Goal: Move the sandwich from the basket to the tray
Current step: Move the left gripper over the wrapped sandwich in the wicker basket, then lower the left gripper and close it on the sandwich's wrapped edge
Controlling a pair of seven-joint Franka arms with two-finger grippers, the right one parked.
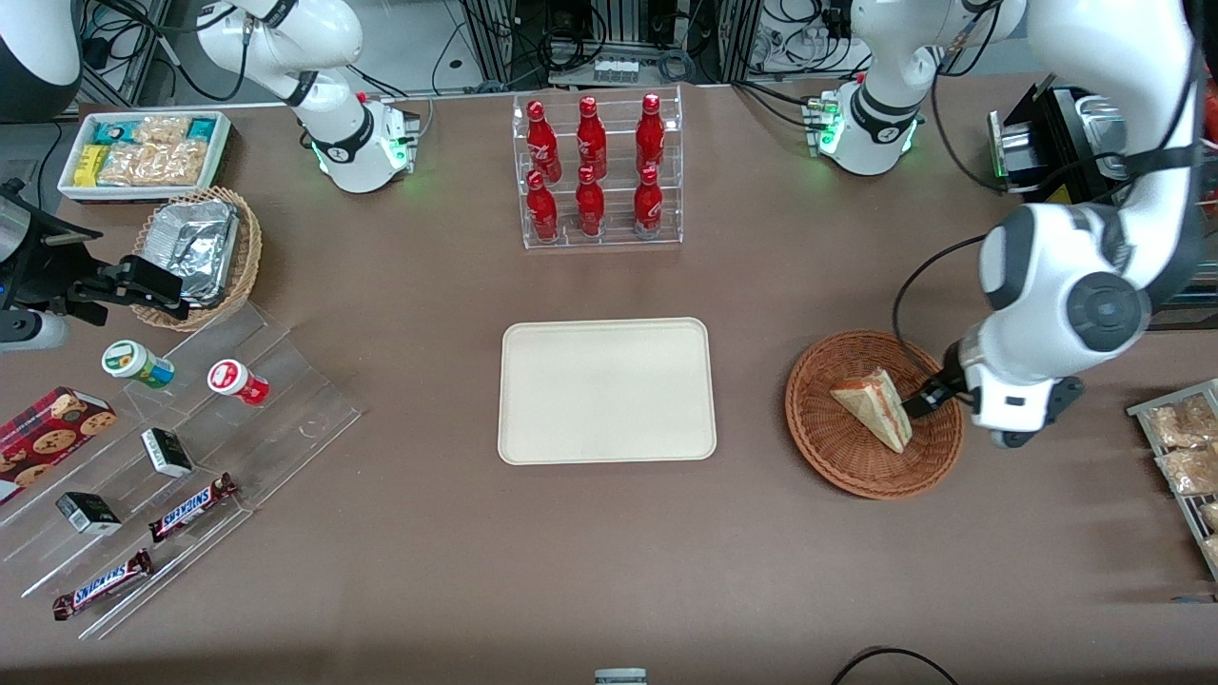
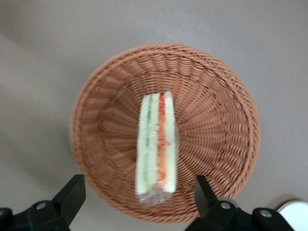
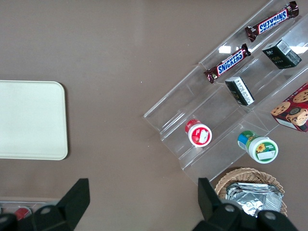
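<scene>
Hovering over the basket point(image 1: 874, 415), the left gripper point(image 2: 137, 197) has its fingers point(image 2: 72, 192) spread wide apart, gripping nothing. The sandwich point(image 1: 874, 407) lies in the basket, filling side up in the wrist view. The tray point(image 1: 607, 390) sits beside the basket, apart from it.

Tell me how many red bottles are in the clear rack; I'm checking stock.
6. Three stand on the rack's upper step, three on the lower step nearer the camera. None seem hidden. The gripper hovers open over the basket.
</scene>
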